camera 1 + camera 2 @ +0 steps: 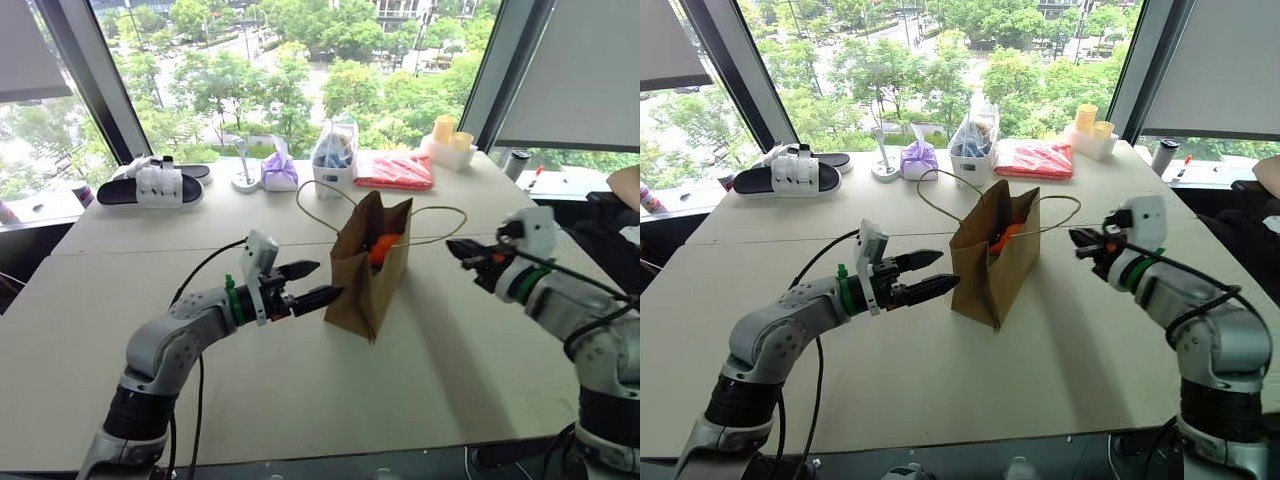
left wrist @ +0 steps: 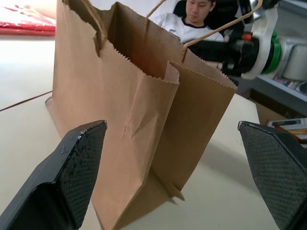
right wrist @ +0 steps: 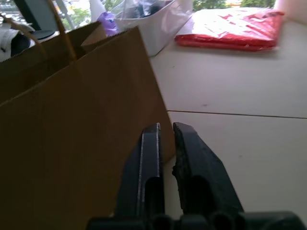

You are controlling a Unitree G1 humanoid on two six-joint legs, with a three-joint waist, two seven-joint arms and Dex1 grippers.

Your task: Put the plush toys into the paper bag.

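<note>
A plain brown kraft paper bag (image 1: pixel 368 270) stands upright and open-mouthed near the middle of a pale table (image 1: pixel 300 390), between the 2 grippers. Its walls are creased, its top edge is serrated, and 2 thin tan loop handles (image 1: pixel 440 225) arc outward from the mouth, 1 toward the window side and 1 toward the robot's right. Inside the mouth, an orange plush toy (image 1: pixel 383 248) shows against the inner wall; only its upper part is visible, and the bag hides the rest. The left gripper (image 1: pixel 312 283) points level at the bag's side from the robot's left, just beside the paper, its 2 black fingers spread wide and empty; in the left wrist view the bag sits between the 2 textured pads (image 2: pixel 79 167). The right gripper (image 1: pixel 462 250) is held beside the bag on the robot's right, close to the outer handle loop, its fingers (image 3: pixel 192 163) pressed together with nothing between them. Along the window edge of the table lie a red flat packet (image 1: pixel 394 170), a clear plastic bag with blue contents (image 1: pixel 334 155) and a black and white sandal (image 1: pixel 152 186).
</note>
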